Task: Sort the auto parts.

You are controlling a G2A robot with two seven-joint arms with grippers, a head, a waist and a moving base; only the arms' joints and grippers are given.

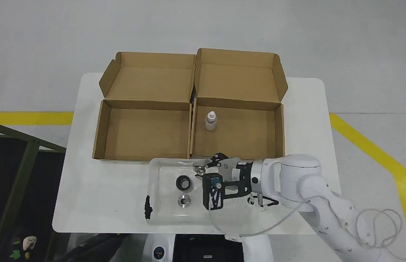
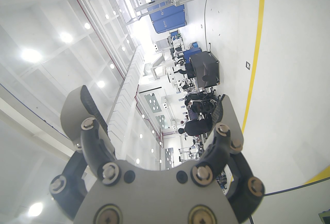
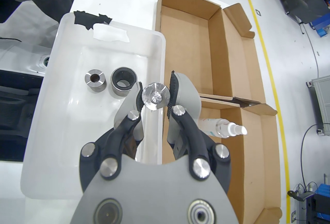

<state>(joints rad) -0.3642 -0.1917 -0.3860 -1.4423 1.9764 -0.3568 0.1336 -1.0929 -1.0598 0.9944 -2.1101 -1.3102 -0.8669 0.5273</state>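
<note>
A: What is being gripped, and where is it being held?

B: A shiny round metal part is being pinched by its rim between the fingers of the right gripper, which is being closed on it. It is being held above the 12 o'clock rim of the clear tray.

A: Why is it being held there?

B: It is being judged that the part is being taken from the tray to a box, since the left box and the right box are being presented open at the tray's 12 o'clock. The rim grip is probably being used so that the part is being released flat. Which box is being aimed for cannot be told. A spray bottle is being stored in the right box, at 12 o'clock from the gripper.

A: What is being sorted next?

B: A black ring and a silver bushing are being offered on end in the tray, at 8 and 7 o'clock from the gripper, near each other and not touching.

A: And the other arm?

B: The left gripper is being held spread open with nothing between its fingers, and is being pointed at a bright workshop hall.

A: The surface?

B: Everything is being carried by a smooth white table. Black tape is being worn at the tray's 8 o'clock corner. A yellow floor line is being seen at 3 o'clock.
</note>
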